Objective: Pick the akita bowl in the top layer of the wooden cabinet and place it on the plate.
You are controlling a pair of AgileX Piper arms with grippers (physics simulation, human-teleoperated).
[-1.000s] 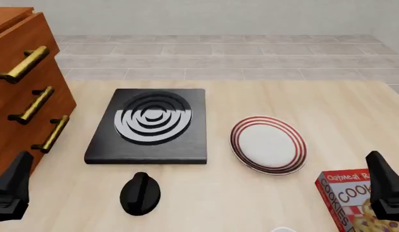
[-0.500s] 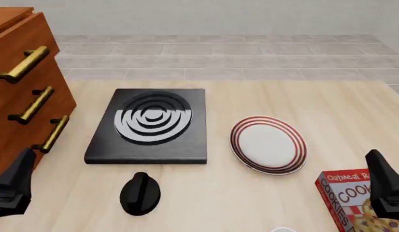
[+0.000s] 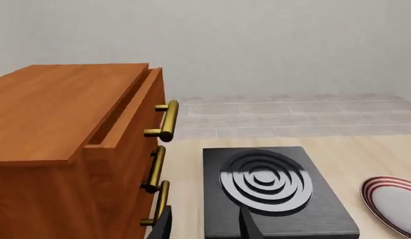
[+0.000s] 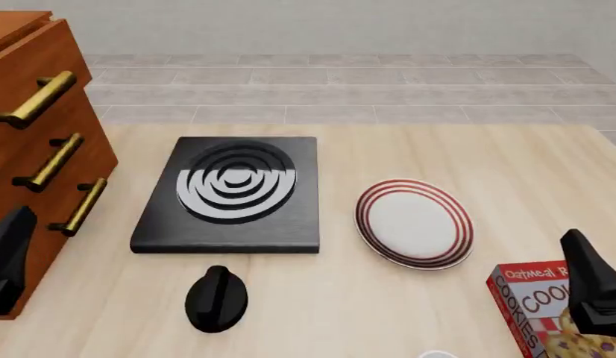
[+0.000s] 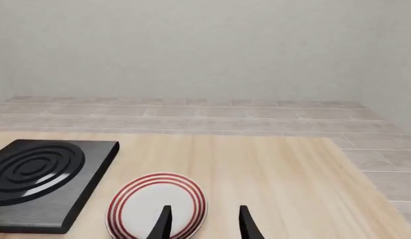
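My left tool [image 3: 204,226] hangs wide and empty at the frame's lower left, before the wooden cabinet [image 4: 34,149]; its top layer [image 3: 136,107] sits slightly ajar. My right tool [image 5: 204,224] gapes empty by the cookie box. The bowl isn't visible.

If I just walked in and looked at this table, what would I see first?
Probably the black stove with its bold white rings, in the middle of the table. Right of it lies the white plate with red rings, and at the left edge stands the big reddish wooden cabinet with three brass handles. Its top layer is open just a crack, and the bowl isn't visible.
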